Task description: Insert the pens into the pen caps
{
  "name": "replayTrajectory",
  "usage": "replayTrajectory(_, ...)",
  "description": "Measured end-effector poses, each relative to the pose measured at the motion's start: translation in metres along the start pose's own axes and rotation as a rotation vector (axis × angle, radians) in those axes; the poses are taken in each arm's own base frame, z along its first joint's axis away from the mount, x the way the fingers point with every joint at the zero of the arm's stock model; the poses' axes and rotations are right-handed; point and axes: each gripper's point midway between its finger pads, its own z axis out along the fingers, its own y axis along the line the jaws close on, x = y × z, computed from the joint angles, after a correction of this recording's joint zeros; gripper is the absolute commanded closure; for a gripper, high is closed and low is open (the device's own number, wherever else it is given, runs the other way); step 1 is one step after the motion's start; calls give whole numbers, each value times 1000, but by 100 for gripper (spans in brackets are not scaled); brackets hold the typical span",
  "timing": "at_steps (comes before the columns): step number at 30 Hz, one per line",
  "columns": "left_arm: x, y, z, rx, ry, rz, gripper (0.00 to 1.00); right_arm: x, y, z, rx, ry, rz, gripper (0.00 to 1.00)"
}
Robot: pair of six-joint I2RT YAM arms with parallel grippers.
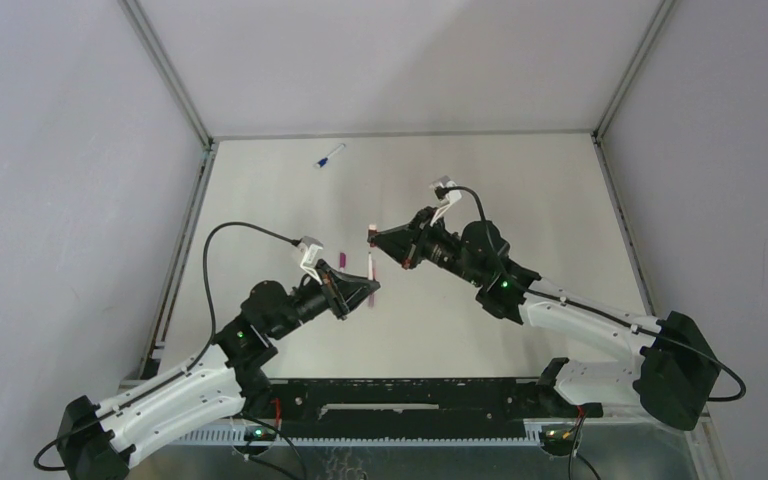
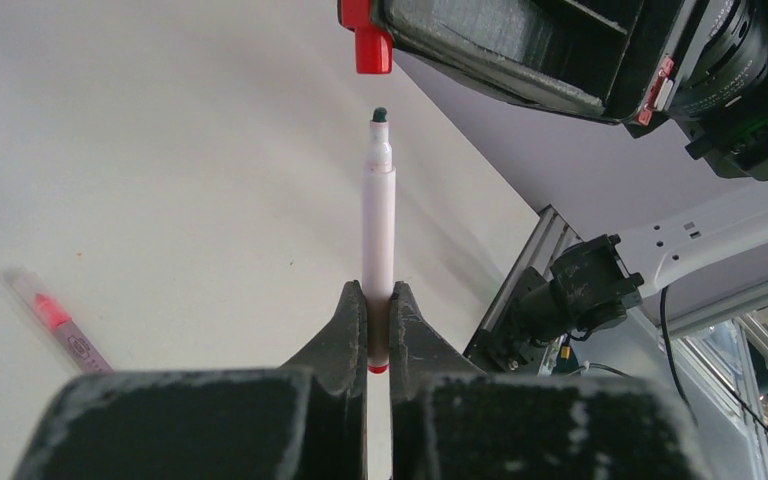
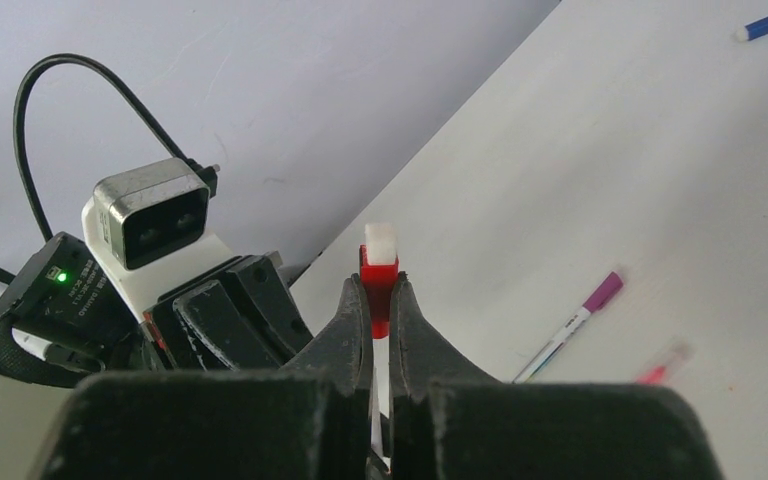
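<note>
Left gripper (image 2: 379, 300): jaws drawn in tight on the white pen (image 2: 378, 220), gripping it near its rear end, with a red butt showing between the fingers below the grip. The barrel stands straight out beyond the fingertips, its dark tip uncovered. Right gripper (image 3: 380, 288): jaws narrow and clamped on the red cap (image 3: 378, 262), which sits between the fingertips and juts a little past them. In the left wrist view the cap hangs just beyond the pen tip, close to the pen's line and set slightly to one side. A small gap shows between tip and cap, so the tip is not inside the cap. In the top view the two grippers meet nose to nose above the middle of the table (image 1: 510, 180), pen and cap between them and clear of the surface. In the right wrist view a white piece shows just past the cap's far end; what it is cannot be told. Three further pens lie loose on the table. A purple-capped pen (image 3: 572, 322) lies just beside the left gripper. A pink pen (image 2: 55, 320) lies near it, blurred. A blue-capped pen (image 1: 328, 156) lies well apart, toward the far edge.
</note>
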Motion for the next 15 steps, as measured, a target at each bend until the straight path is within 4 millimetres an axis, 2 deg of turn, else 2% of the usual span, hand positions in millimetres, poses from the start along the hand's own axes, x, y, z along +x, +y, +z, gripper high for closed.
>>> replayTrajectory(9, 2, 2, -1, -12, 7, -1, 100, 16, 8, 2, -41, 54, 4, 100)
replayTrajectory(15, 3, 3, -4, -19, 11, -1, 100, 19, 10, 2, -51, 67, 4, 100)
